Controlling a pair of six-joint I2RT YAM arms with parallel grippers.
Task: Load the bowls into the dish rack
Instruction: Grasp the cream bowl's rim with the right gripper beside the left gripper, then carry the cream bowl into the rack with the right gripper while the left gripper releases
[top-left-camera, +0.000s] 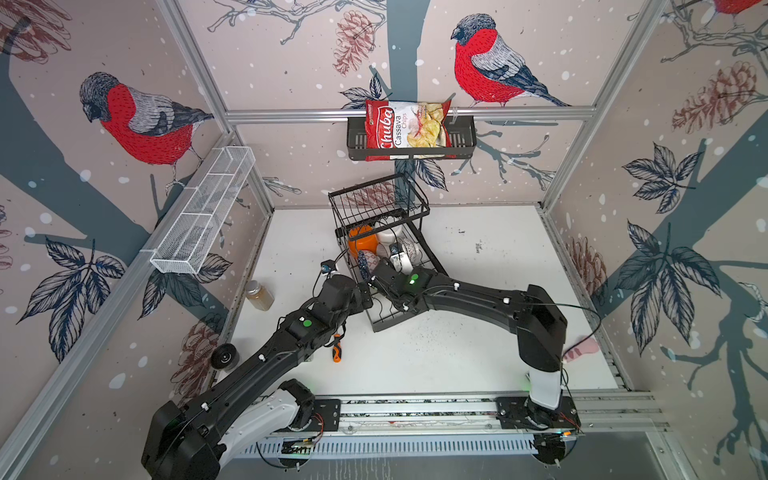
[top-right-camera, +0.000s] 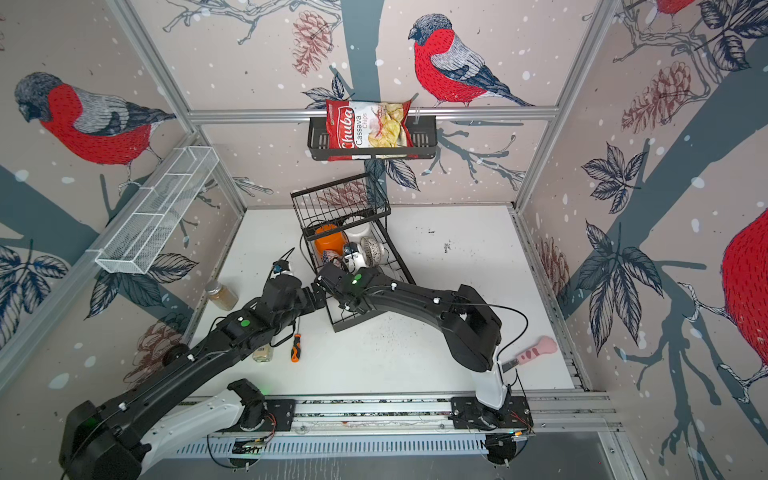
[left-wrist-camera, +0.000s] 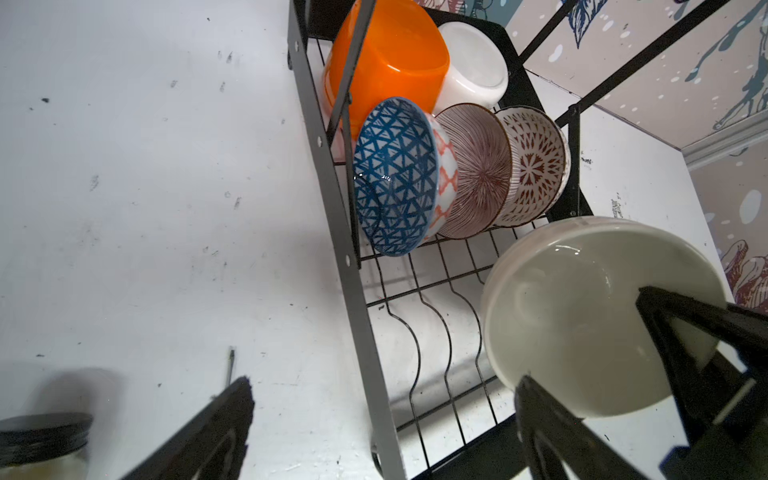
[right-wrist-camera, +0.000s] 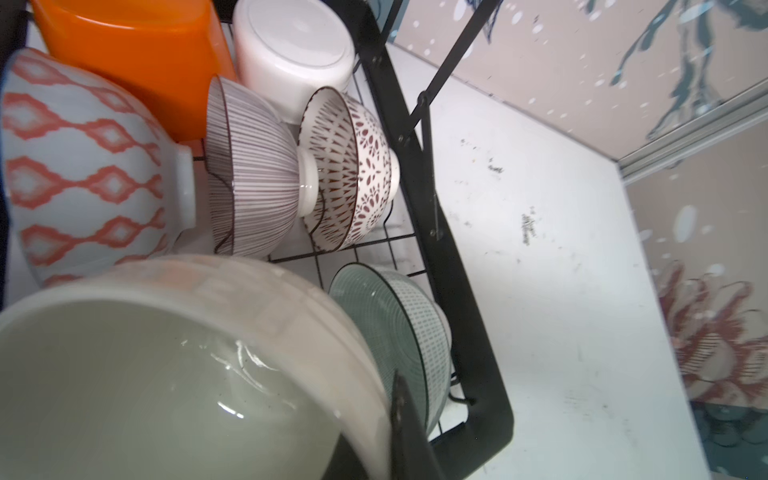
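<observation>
Status: clamped cream bowl (left-wrist-camera: 582, 316) with right gripper (right-wrist-camera: 395, 411) over dish rack (left-wrist-camera: 328, 195); held left gripper (left-wrist-camera: 384, 382) wide apart beside rack.

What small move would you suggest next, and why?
Probably ease the cream ceramic bowl down into the bare wavy dividers of the black wire dish rack: the right gripper pinches its rim, the left gripper stands open, and patterned bowls fill the rear slots.

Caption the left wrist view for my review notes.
Open left gripper at the dish rack frame; right gripper holds a cream bowl over the wire tray; five bowls racked.
</observation>
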